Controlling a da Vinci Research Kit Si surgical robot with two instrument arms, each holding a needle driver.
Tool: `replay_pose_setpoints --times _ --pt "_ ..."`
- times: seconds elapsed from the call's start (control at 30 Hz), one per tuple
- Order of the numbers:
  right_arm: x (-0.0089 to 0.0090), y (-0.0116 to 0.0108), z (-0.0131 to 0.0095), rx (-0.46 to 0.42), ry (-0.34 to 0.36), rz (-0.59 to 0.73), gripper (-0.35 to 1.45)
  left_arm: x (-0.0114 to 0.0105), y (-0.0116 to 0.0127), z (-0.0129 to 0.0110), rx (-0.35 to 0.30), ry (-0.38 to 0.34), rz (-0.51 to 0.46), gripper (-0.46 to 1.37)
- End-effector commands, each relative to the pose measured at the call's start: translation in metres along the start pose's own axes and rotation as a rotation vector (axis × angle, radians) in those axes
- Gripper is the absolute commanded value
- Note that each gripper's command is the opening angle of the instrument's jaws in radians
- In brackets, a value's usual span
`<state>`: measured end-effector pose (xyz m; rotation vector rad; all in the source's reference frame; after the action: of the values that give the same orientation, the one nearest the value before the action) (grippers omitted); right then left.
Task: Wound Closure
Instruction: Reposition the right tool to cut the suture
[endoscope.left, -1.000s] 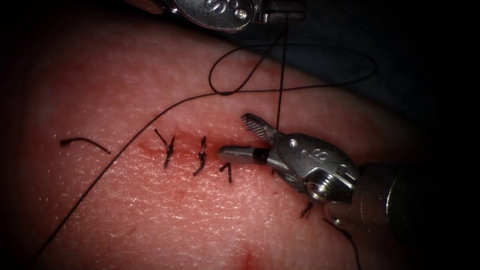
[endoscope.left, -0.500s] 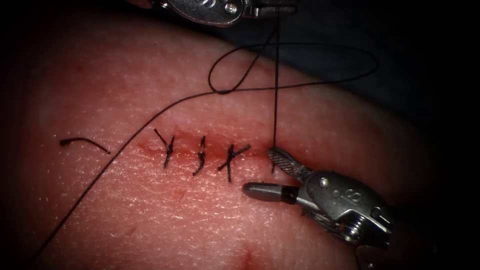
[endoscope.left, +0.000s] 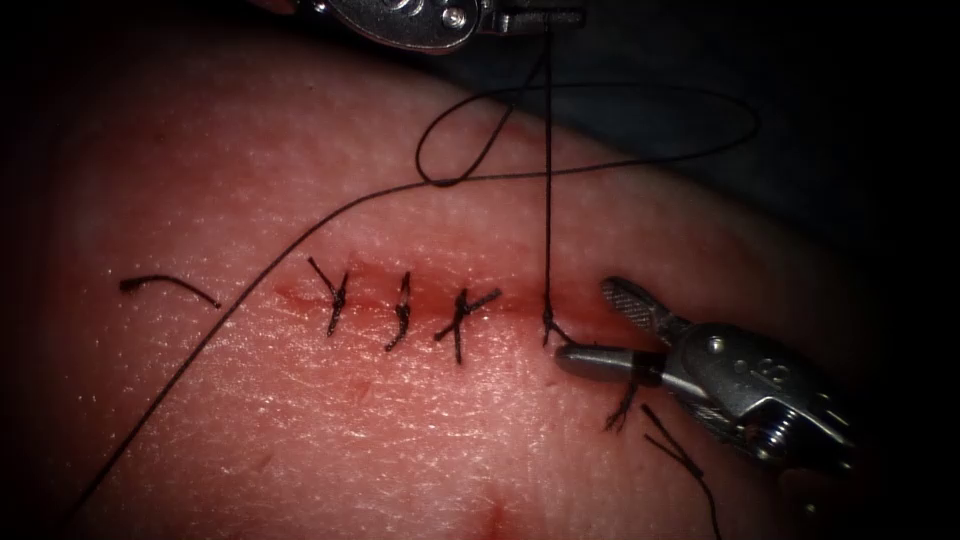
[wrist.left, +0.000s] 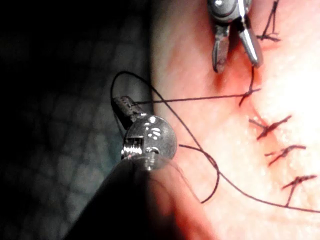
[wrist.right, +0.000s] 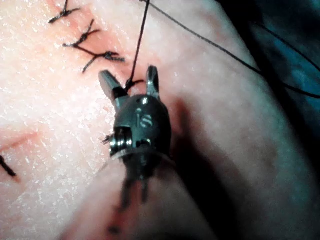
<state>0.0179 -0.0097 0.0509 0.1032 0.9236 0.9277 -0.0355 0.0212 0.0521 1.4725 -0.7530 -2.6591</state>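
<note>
The broad pink slab of pork-belly tissue (endoscope.left: 300, 420) carries everything, its far edge curving against a dark background. A reddened horizontal cut (endoscope.left: 440, 300) runs across its middle, with red fluid (endoscope.left: 300, 296) staining its left end.

The right arm's silver steel needle driver (endoscope.left: 610, 325) reaches in from the tissue's near right edge. Its jaws are spread apart and hold nothing, straddling the right end of the cut beside the newest knot (endoscope.left: 548, 325); the right wrist view shows the two fingers (wrist.right: 109, 82) parted on either side of that knot.

The left arm's silver needle driver (endoscope.left: 530, 18) sits above the far edge of the tissue, clenched on the long black suture thread (endoscope.left: 548, 180), which runs taut and straight down to the newest knot. From the same thread a loose loop (endoscope.left: 600, 130) lies over the far edge, and a long strand sweeps to the near left corner.

Three finished black stitches (endoscope.left: 400, 312) cross the cut to the left of the knot. A short cut end of thread (endoscope.left: 165, 287) lies well apart near the left edge, and further ends (endoscope.left: 620, 410) lie by the right tool. I cannot tell where the needle is.
</note>
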Motion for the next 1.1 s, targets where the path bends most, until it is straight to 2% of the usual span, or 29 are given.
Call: replay_pose_setpoints --times 0.03,0.23,0.5,1.1 --pt "0.0 0.0003 0.0004 0.0 -0.02 -0.004 0.75 0.0 -0.0001 0.0 0.0 0.002 -0.001 -0.35" --pt "-0.0007 0.001 0.0026 -0.005 -0.029 -0.009 0.8 0.0001 -0.0003 -0.0002 0.007 0.012 0.002 -0.35" --pt "-0.0015 0.0006 0.0052 0.0 -0.018 -0.014 0.81 0.0005 -0.0002 -0.0001 0.009 0.009 0.001 -0.35" --pt "-0.0005 0.0003 0.0084 -0.008 -0.013 -0.005 0.81 0.0015 -0.0004 -0.0004 0.018 0.013 -0.005 -0.35"
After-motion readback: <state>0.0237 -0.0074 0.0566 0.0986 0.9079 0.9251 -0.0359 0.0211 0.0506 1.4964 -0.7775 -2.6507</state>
